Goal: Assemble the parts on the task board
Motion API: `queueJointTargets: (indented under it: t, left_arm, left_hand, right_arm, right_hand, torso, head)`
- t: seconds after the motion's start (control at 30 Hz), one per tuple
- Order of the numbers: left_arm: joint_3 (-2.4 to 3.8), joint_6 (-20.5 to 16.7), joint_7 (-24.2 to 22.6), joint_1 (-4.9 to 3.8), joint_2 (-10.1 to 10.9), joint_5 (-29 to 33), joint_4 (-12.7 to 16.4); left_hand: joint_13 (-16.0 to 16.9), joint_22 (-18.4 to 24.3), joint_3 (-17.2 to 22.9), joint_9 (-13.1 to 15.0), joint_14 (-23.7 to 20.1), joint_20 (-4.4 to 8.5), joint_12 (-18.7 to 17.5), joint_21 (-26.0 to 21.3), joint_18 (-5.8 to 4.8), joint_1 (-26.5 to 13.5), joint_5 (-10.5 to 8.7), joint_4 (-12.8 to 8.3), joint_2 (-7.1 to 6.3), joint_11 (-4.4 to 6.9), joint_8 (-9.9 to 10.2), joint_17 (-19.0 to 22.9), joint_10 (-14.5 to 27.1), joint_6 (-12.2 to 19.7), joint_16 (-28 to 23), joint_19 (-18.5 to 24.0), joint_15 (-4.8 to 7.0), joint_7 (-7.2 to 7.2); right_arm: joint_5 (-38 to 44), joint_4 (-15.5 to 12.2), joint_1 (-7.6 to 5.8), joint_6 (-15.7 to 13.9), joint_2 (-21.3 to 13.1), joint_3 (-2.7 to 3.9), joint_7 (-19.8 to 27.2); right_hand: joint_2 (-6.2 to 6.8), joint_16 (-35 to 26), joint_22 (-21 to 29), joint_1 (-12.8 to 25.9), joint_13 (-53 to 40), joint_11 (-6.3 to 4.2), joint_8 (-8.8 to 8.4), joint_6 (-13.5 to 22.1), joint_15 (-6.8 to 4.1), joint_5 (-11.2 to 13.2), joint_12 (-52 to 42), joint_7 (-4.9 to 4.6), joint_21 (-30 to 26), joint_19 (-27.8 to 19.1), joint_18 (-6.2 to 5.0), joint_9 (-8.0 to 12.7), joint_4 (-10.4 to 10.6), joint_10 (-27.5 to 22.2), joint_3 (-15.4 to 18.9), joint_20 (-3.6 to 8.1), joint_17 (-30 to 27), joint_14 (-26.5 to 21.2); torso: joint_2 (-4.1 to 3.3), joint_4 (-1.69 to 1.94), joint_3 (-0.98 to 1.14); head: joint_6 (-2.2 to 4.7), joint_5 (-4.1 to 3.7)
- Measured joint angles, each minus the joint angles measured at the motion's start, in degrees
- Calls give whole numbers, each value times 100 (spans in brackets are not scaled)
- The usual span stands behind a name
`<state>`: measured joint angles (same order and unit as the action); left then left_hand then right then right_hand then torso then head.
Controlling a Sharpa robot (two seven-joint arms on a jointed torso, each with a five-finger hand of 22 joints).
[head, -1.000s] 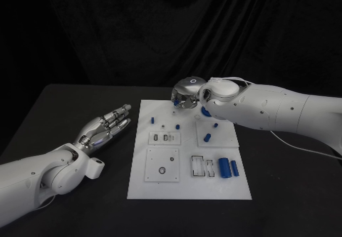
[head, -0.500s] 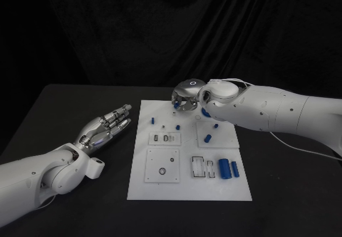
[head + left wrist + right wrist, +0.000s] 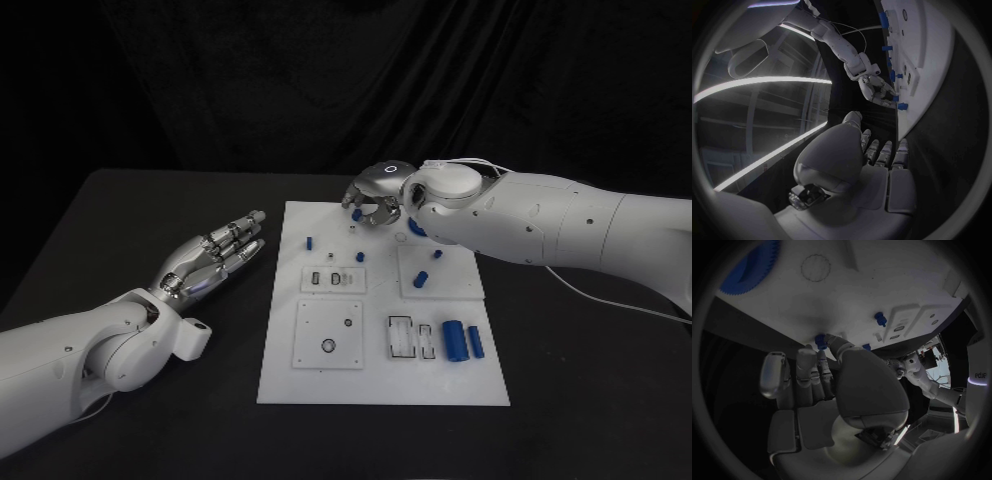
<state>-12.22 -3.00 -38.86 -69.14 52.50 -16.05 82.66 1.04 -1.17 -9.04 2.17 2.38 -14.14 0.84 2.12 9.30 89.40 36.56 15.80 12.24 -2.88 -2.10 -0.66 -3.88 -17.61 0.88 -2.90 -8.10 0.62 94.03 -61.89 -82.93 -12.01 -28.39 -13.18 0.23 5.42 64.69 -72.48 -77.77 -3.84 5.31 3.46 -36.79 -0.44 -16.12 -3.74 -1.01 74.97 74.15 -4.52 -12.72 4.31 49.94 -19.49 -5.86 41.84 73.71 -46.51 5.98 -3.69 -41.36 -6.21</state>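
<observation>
The white task board (image 3: pixel 382 385) lies in the middle of the black table. My right hand (image 3: pixel 379 195) is low over the board's far edge and is loosening its grip on a small blue part (image 3: pixel 356 211) between thumb and fingertip; the right wrist view shows that part (image 3: pixel 820 340) at the fingertips, just above the board (image 3: pixel 848 295). My left hand (image 3: pixel 216 255) is held open above the table, left of the board. The left wrist view shows the left hand (image 3: pixel 879 155) stretched out, and beyond it the right hand (image 3: pixel 878 91) by the board (image 3: pixel 924 60).
On the board stand a blue peg (image 3: pixel 307 241), two small blue pieces (image 3: pixel 421 278) on a raised plate, and two blue cylinders (image 3: pixel 463 340) near the right edge. A blue gear (image 3: pixel 751 265) lies near the far edge, partly under my right arm.
My right hand has stayed low over the board's far edge, loosening its grip on the small blue part. The left hand has not moved.
</observation>
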Motion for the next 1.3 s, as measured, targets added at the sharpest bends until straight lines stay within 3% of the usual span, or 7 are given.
queueJointTargets:
  t: [0.07, 0.2, 0.53, 0.83, 0.9, 1.03, 1.3]
  left_arm:
    - [0, 4, 0, 1, 0, 0, -2]
    - [0, 8, 0, 5, 0, 0, -2]
    - [0, 11, -1, 10, 86, 0, 44]
    - [-1, 5, -1, 14, 153, -1, 104]
    - [-1, 4, -1, 14, 153, -1, 110]
    - [-1, 3, -1, 14, 151, -1, 111]
    - [0, 4, -1, 20, 139, -1, 104]
  left_hand:
    - [0, 0, 0, -3, 0, 0, 0, 0, 0, 0, -3, 0, 0, 0, 0, 0, 0, 0, 0, 0, 0, 0]
    - [0, 0, 0, -3, 0, 0, 0, 0, 0, 0, -3, 0, 0, 0, 0, 0, 0, 0, 0, 0, 0, 0]
    - [1, 0, 16, -3, 0, 0, 0, 0, 0, -23, -3, 16, 23, 0, 0, 0, 0, 0, 0, 0, 0, 0]
    - [1, 5, 32, -3, 0, 0, 0, 0, 0, -23, 81, 0, 23, 0, 0, 0, 0, 0, 0, 0, 0, 0]
    - [1, 7, 32, -2, 0, 0, 0, 0, 0, -23, 81, 0, 23, 0, 0, 0, 0, 0, 0, 0, 0, 0]
    - [1, 7, 32, -3, 0, 0, 0, 0, 0, -23, 81, 0, 23, 0, 0, 0, 0, 0, 0, 0, 0, 0]
    - [2, 7, 47, -2, 0, 0, 0, 0, 0, -23, 81, 15, 23, 0, 0, 0, 0, 0, 0, 0, 0, 0]
  right_arm:
    - [0, 0, 0, 16, -3, 0, -19]
    - [-29, -1, 0, 9, -35, 0, -35]
    - [-301, -568, -163, -394, -659, 2, 14]
    - [-435, -1447, -433, -728, -1640, -6, 31]
    - [-451, -1557, -441, -745, -1812, -30, 31]
    - [-476, -1646, -438, -730, -2046, -61, 12]
    - [-499, -1602, -286, -527, -2174, -84, -188]
  right_hand:
    - [0, -290, 246, 0, -4, 29, -66, 1058, 34, 0, 0, 146, -284, -247, -96, 365, -38, -569, 121, -34, -407, -269]
    - [0, -588, 502, 0, -34, 41, -104, 1792, 75, 0, -1, 253, -612, -499, -89, 641, -104, -1028, 246, -75, -815, -553]
    - [-153, -786, 578, -154, -550, -42, 241, 389, -4, 0, -327, -294, -846, -511, -179, 429, -171, -27, 344, -4, -1042, -567]
    - [-98, -1238, 842, -97, -2456, -320, 348, -518, -221, -4, -2645, -384, -1355, -623, -177, 366, 40, 728, 457, 99, -1288, -493]
    - [-117, -473, 430, 46, -5249, -427, 348, -744, -247, -47, -5223, -386, -998, -212, -177, 346, 228, 1358, 551, 219, -100, 20]
    - [-67, 1528, -214, 250, -7044, -509, 334, -824, -227, -47, -8201, -387, -122, 357, -30, 285, 478, 3250, 673, 216, 2958, 934]
    - [1, 2483, -247, 586, -7111, -491, 180, -760, -232, -26, -8612, -387, 319, 602, 56, 258, 779, 3381, 929, 200, 3311, 1006]
  torso:
    - [-1, 0, -1]
    - [-1, 3, -2]
    - [-2, 4, -2]
    - [4, -16, 1]
    - [12, -30, 1]
    - [28, -54, -2]
    - [43, -77, -20]
  head:
    - [0, -1]
    - [7, -1]
    - [40, 29]
    - [10, 79]
    - [-7, 105]
    - [-38, 153]
    - [-73, 177]
